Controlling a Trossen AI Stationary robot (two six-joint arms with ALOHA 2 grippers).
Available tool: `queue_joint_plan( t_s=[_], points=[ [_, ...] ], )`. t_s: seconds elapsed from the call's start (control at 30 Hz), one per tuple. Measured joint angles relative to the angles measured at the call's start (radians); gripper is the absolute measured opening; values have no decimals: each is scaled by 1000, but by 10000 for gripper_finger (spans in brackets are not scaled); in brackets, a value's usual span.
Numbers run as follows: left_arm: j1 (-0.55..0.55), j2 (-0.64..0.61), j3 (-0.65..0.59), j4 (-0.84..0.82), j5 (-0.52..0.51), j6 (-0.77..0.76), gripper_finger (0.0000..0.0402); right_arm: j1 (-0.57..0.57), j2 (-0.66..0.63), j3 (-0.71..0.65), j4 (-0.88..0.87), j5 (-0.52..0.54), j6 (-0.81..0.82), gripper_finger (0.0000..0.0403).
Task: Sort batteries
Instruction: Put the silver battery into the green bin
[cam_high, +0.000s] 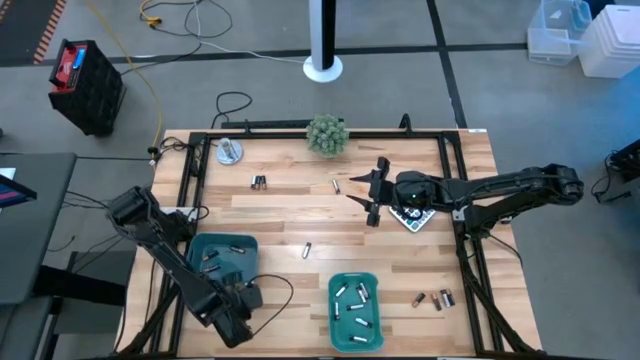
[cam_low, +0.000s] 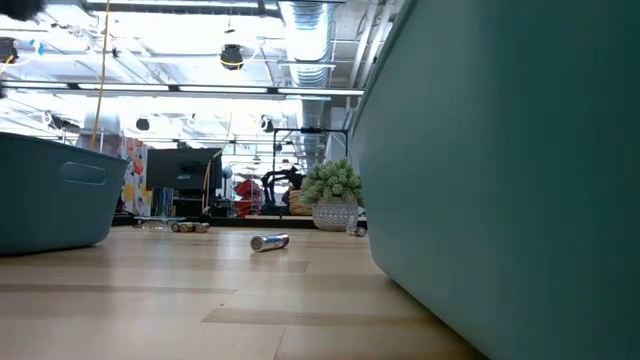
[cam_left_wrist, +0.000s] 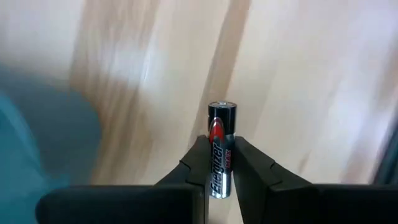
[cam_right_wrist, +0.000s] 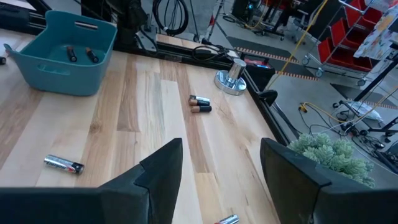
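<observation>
Two teal trays: the left tray (cam_high: 224, 238) and the right tray (cam_high: 355, 275)

Loose batteries (cam_high: 258, 182) on the counter (cam_high: 280, 215) number about seven: a pair at the back, one lone cell (cam_high: 336, 185) near it, one middle cell (cam_high: 308, 250), and a front-right cluster (cam_high: 434, 299) of about three

The right tray holds roughly six silvery cells, the left tray at least three dark ones

One held battery (cam_left_wrist: 221, 130) is clamped in the left gripper (cam_left_wrist: 222, 149)

One potted plant (cam_high: 327, 134), one calculator (cam_high: 410, 217), one round metal piece (cam_high: 230, 152)
</observation>
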Motion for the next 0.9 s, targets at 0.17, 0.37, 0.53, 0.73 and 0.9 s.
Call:
queue_joint_plan(
  t_s=[0.17, 0.37, 0.53, 0.73, 0.9],
  points=[
    [63, -55, 15, 72, -147, 172, 38, 0, -2, 0, 7, 0, -7, 232],
    [227, -61, 15, 146, -249, 472, 38, 6, -33, 14, 19, 0, -26, 232],
    [377, -60, 15, 388, -235, 782, 38, 52, -101, 32, -22, 0, -50, 232],
    [494, -60, -32, 728, -50, 1030, 38, 142, -246, 36, -78, 5, -64, 232],
    [528, -26, -61, 931, 106, 1092, 38, 204, -351, 36, -136, 6, -61, 232]
  ],
)
